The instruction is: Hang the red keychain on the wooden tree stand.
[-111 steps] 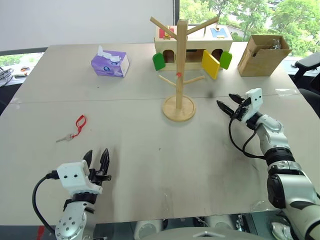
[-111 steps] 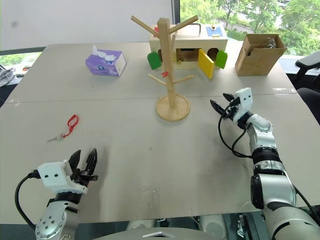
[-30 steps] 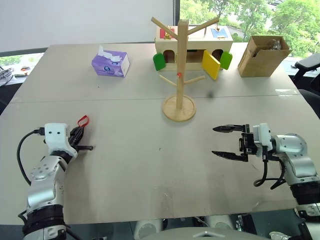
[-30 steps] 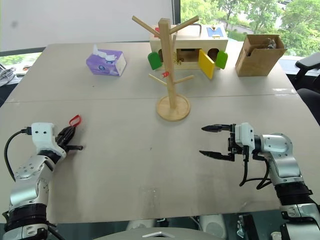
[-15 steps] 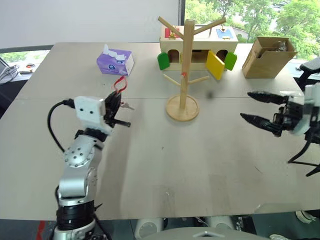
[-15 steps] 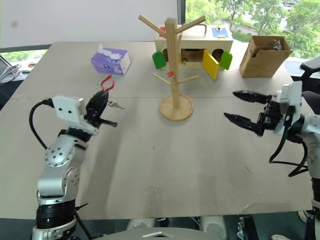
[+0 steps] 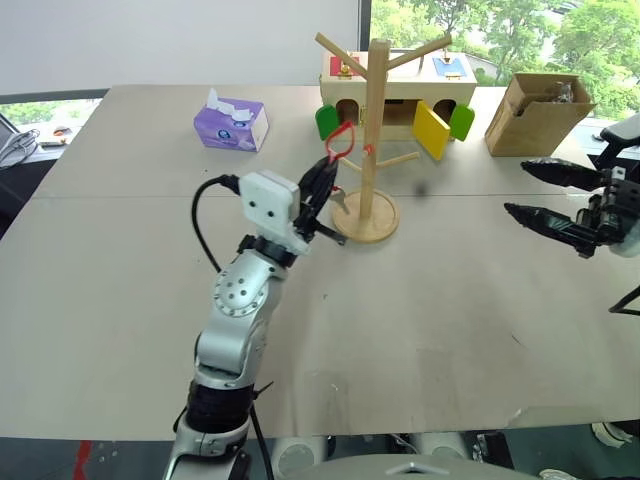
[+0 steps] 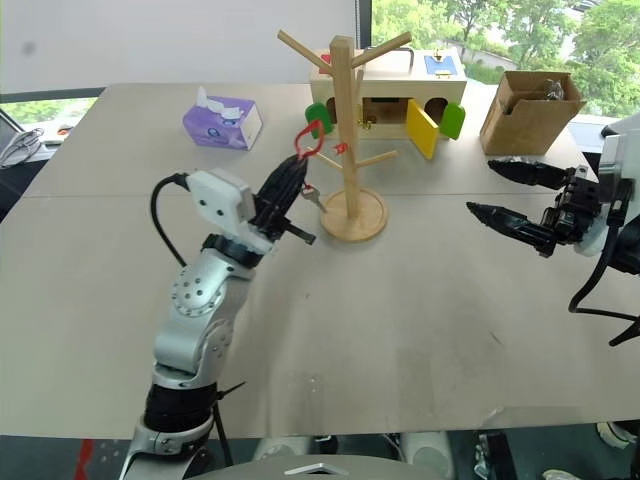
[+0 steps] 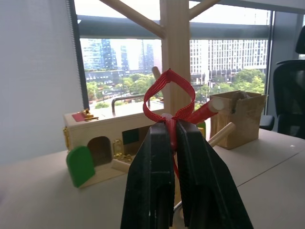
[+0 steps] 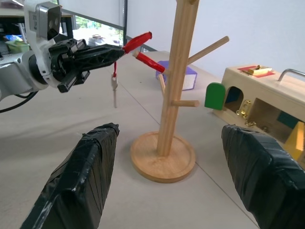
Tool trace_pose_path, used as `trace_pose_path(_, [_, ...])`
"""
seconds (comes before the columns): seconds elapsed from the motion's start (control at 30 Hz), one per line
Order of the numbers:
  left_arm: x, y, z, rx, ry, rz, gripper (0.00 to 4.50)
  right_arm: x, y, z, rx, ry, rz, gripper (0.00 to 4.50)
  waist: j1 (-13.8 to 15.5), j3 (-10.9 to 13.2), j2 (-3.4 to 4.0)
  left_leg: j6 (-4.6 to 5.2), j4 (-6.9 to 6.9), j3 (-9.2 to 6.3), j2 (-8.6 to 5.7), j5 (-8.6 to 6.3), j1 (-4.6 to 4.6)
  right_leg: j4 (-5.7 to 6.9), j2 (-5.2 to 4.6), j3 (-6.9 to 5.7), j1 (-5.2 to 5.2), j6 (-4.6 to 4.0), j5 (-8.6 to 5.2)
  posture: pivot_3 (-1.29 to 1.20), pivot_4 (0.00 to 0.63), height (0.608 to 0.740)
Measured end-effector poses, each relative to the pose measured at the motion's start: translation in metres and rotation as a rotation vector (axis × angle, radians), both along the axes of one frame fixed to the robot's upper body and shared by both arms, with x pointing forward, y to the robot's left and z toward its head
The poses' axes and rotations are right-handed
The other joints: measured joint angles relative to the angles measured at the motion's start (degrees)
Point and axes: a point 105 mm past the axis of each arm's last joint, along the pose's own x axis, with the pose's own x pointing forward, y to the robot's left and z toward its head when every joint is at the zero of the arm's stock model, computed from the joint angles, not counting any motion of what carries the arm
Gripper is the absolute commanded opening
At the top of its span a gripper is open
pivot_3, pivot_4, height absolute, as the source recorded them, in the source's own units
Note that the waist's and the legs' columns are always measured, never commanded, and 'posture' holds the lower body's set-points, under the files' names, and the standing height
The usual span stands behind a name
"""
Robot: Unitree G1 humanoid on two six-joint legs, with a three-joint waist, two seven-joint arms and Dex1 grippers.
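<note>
My left gripper (image 7: 322, 178) is shut on the red keychain (image 7: 340, 140), held up in the air just left of the wooden tree stand (image 7: 375, 120). The red strap loop (image 9: 183, 113) sticks up past the black fingertips, close in front of the pole and near a lower peg. The little silver key (image 10: 114, 86) dangles below the strap. At the table's right side, my right gripper (image 7: 516, 187) is open and empty, its fingers pointing left toward the stand's round base (image 10: 162, 157), well apart from it.
A wooden toy house (image 7: 400, 85) with green and yellow flaps stands right behind the stand. A purple tissue box (image 7: 232, 120) sits at the back left, and a cardboard box (image 7: 540, 110) at the back right. The near tabletop is bare.
My left gripper has lifted the keychain off the left of the table and carried it up and right to the stand. The right gripper has risen and drawn back rightward.
</note>
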Motion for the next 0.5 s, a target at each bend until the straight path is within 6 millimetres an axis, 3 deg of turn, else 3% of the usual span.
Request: trace_pose_path(0.5, [-0.010,-0.008,0.000,-0.032,-0.006,-0.072,0.05,-0.003,0.001,-0.006,-0.010,0.016,-0.004,3.74,0.0,0.0,0.00,-0.01,0.01,-0.02,0.06,0.01,0.00,0.00,0.03,0.02,0.00,0.00,0.00,0.00,0.150,0.740])
